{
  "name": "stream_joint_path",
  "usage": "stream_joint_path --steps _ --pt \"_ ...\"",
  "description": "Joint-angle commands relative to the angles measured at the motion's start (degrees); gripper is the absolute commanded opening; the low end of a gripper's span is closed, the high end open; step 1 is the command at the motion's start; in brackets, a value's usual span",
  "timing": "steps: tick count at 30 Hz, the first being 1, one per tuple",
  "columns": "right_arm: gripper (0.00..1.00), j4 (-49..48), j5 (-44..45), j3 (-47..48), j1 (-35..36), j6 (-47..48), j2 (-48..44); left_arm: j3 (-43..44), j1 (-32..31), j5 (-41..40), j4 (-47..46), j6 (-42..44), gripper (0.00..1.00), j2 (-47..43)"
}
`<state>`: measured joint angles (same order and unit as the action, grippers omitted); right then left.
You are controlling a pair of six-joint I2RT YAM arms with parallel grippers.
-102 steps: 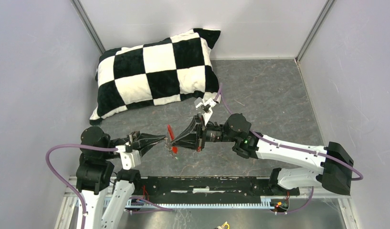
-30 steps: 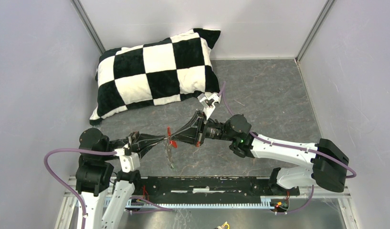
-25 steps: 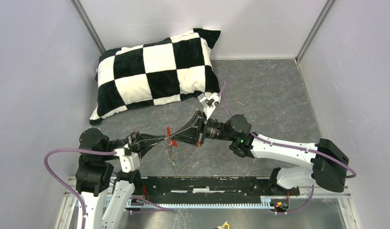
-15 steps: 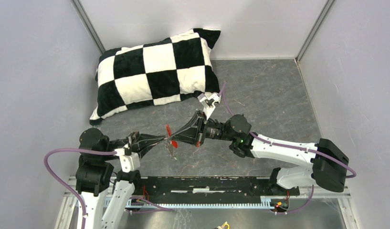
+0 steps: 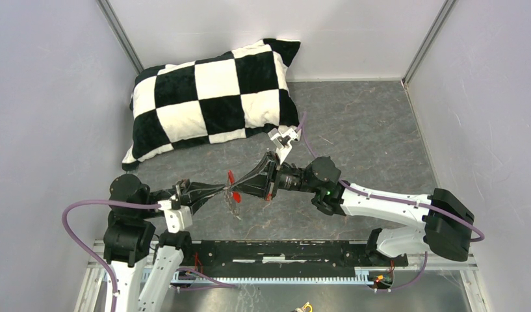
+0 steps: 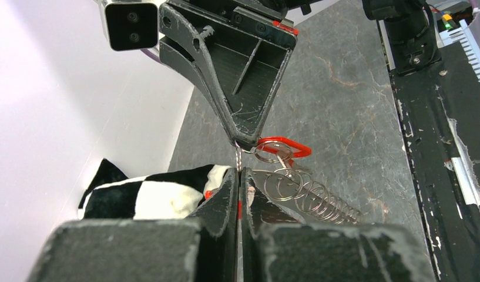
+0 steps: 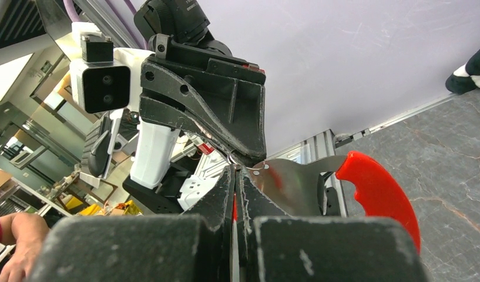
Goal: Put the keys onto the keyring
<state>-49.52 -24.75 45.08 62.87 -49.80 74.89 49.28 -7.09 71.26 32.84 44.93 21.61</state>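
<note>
Together, left pincer and right pincer pinch the keyring in the air above the bench.

Both pincers are squeezed fully closed and meet nose to nose. A thin strip of the keyring's metal runs into the left fingertips, and a flat, shiny plate starts right at the right ones. That plate widens into the red fob, a smooth, curved plastic piece. From the same junction hangs a silvery wire coil, springy and loosely wound, with a round ring beside it. No keys are to be seen on the keyring. The bench is dark grey and veined like stone, and a plush black-and-white chequered pillow lies at its far left.
</note>
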Motion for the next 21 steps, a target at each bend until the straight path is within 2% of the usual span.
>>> stream_joint_path --steps 1,4,7,21 --pt "0.00 -1.27 1.64 2.85 0.45 2.20 -0.60 -0.80 0.32 -1.69 -0.29 0.32 0.02 -0.25" --pt "0.00 1.02 2.36 3.38 0.74 3.57 -0.92 -0.86 0.32 -2.68 0.45 1.33 0.02 -0.12" --pt "0.01 4.43 3.42 4.53 1.24 5.96 -1.19 0.11 0.32 -3.28 5.91 7.08 0.02 0.84" --pt "0.00 20.53 11.47 11.42 4.21 14.30 -0.62 -0.76 0.32 -9.34 6.78 5.72 0.02 2.96"
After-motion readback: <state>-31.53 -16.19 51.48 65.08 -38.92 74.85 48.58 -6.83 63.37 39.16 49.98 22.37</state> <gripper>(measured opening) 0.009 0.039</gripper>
